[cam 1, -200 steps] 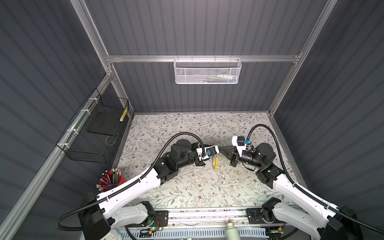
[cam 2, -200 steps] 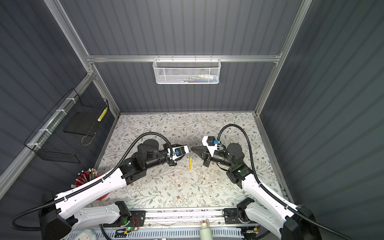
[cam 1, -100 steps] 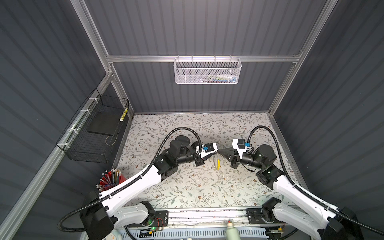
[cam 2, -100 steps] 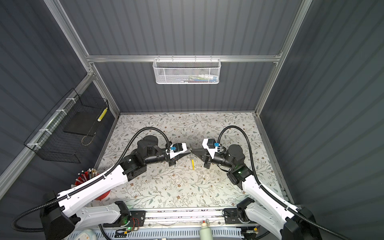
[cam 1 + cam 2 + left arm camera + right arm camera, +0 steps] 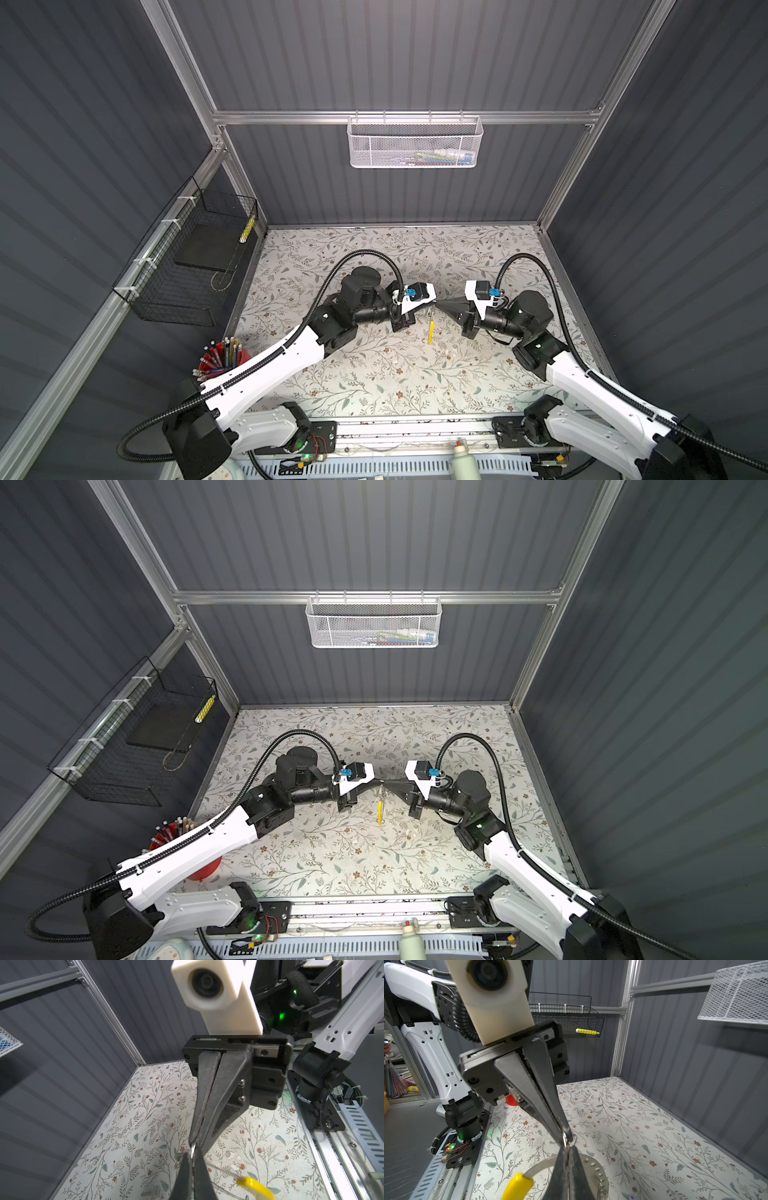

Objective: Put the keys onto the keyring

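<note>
Above the floral table [image 5: 374, 374] the left gripper [image 5: 432, 302] and right gripper [image 5: 442, 306] meet tip to tip, both pinched tight. The right one looks clamped on the keyring [image 5: 430, 332], which hangs just beneath, yellow segment lowest.

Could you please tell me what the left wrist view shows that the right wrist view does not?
Only the left wrist view: the right arm's wrist camera. Only the right wrist view: the left arm's wrist camera, the black wire basket, a red cup. Both: the left gripper and right gripper, shut, tip to tip above the keyring's yellow segment, and the white mesh basket.
</note>
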`<action>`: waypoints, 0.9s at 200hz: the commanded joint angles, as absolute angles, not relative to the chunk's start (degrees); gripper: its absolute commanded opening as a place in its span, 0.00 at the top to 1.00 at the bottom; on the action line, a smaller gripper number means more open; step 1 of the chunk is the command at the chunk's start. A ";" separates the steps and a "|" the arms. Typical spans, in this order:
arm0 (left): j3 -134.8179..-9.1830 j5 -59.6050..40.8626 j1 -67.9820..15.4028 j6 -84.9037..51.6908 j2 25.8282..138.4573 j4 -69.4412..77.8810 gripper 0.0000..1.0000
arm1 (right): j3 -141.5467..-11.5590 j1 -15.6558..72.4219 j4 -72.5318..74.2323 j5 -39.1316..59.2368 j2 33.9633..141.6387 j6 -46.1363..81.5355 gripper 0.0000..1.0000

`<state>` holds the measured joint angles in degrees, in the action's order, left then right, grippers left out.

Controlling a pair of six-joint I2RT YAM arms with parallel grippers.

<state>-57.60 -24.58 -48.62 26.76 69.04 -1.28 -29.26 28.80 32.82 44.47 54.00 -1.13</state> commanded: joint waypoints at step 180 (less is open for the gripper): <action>-82.70 -26.11 -49.99 40.78 80.41 -35.07 1.00 | -40.17 29.19 -1.86 39.15 48.12 -23.86 0.83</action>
